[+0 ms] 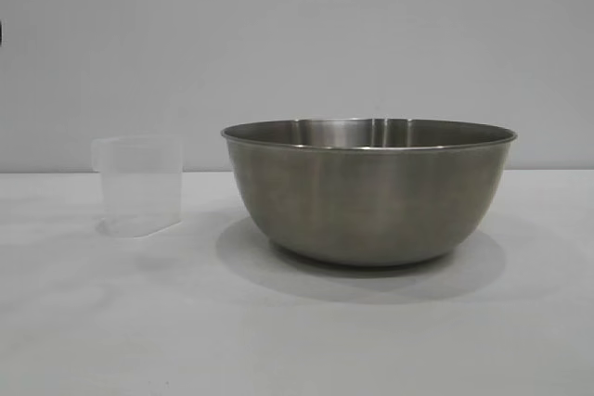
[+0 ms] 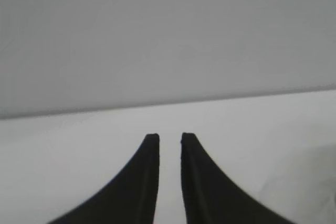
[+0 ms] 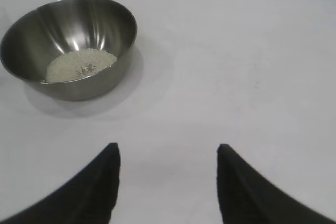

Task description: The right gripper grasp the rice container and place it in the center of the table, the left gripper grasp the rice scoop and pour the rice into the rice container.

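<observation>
One rice scoop (image 1: 139,185), one rice container (image 1: 368,190), one rice (image 3: 80,64) heap inside.

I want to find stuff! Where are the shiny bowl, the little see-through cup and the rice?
Round stainless-steel bowl (image 1: 367,197): exterior view, outer wall.
Small clear plastic cup (image 1: 139,187): exterior view, front side.
Off-white rice (image 3: 79,64): right wrist view, pile's middle.

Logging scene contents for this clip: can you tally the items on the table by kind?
Steel bowl: 1, the rice container, holding the rice
Clear plastic cup: 1, the rice scoop, apparently empty
Total: 2 items on the table
</observation>
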